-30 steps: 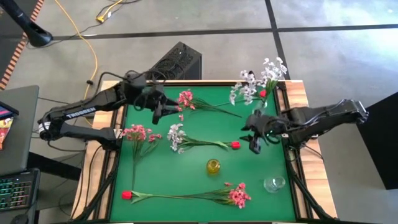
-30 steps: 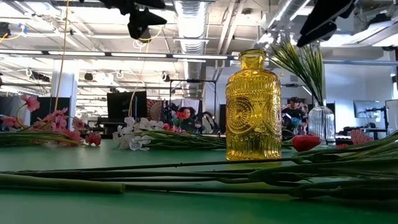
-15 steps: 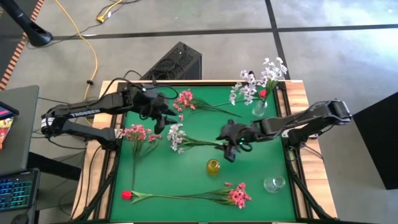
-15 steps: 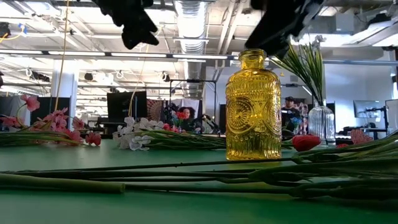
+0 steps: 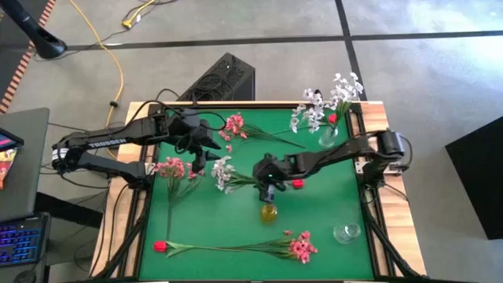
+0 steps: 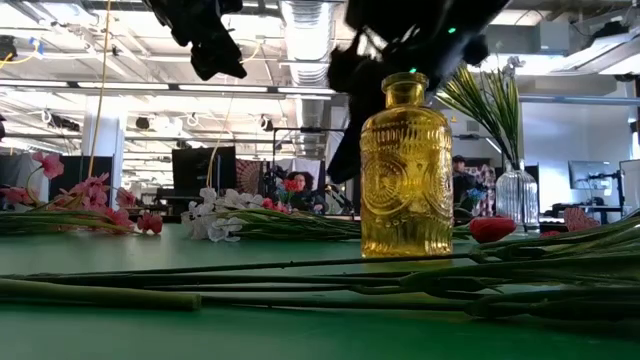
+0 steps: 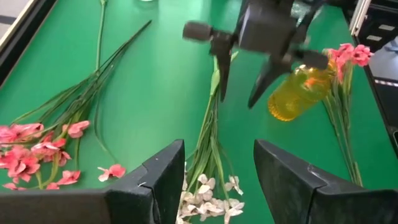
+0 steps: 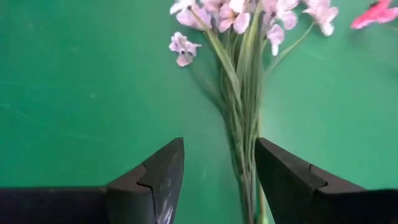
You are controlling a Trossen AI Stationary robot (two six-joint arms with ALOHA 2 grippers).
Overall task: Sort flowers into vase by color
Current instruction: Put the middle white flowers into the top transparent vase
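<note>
Two arms reach over the green table [image 5: 314, 212] from opposite sides; at the left, the left gripper [image 5: 198, 147] hangs above the mat with its jaws apart and empty, its own camera looking down between the spread fingers [image 7: 163, 177] at the flowers below; just beside it toward the left edge lies a pink spray [image 5: 170, 167], its stem running toward the near side, and farther back lies a second pink spray [image 5: 234, 125] with its stem pointing to the right; along the near edge a red bud [image 5: 159, 246] lies at the left end of a long stem, with a third pink spray [image 5: 300, 247] at the right end of that row; in the middle the white spray [image 5: 222, 173] lies flat, blossoms to the left and stem to the right; the right gripper [image 5: 267, 182] hovers over that stem with jaws open, the green stalks lying between its fingers [image 8: 157, 171] in its wrist view, nothing gripped; just near of it the yellow bottle [image 5: 269, 211] stands upright and holds no flower; a second red bud [image 5: 298, 183] lies just to the right of the gripper; farther right, at the back edge, a clear vase [image 5: 328, 135] holds white flowers [image 5: 330, 101] and a touch of red; a clear glass jar [image 5: 346, 232] stands at the near right.
</note>
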